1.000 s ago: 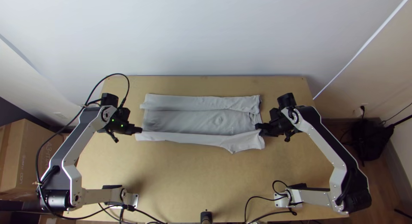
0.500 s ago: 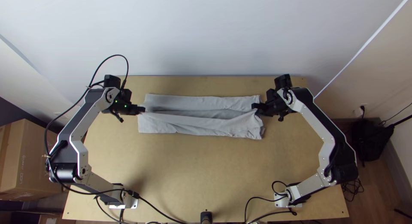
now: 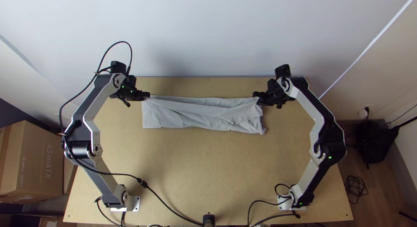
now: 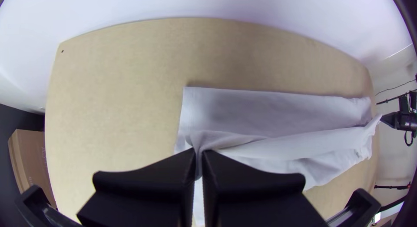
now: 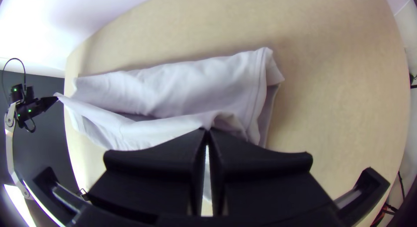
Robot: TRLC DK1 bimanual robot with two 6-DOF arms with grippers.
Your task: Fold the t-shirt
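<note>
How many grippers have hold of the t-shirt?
2. The left gripper pinches the lifted layer of the t-shirt near its left end; the right gripper pinches it near the right end.

Your left claw [image 3: 147,95] and right claw [image 3: 256,95] have moved higher in the frame, bringing the pinched edge of the t-shirt [image 3: 195,116] up toward its upper border; its outline has narrowed, the lower border now higher.

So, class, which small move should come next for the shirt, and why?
Probably lower the held edge onto the rest of the shirt: the left gripper and right gripper pinch its ends, and it stretches between them, raised, almost over the far edge.
</note>
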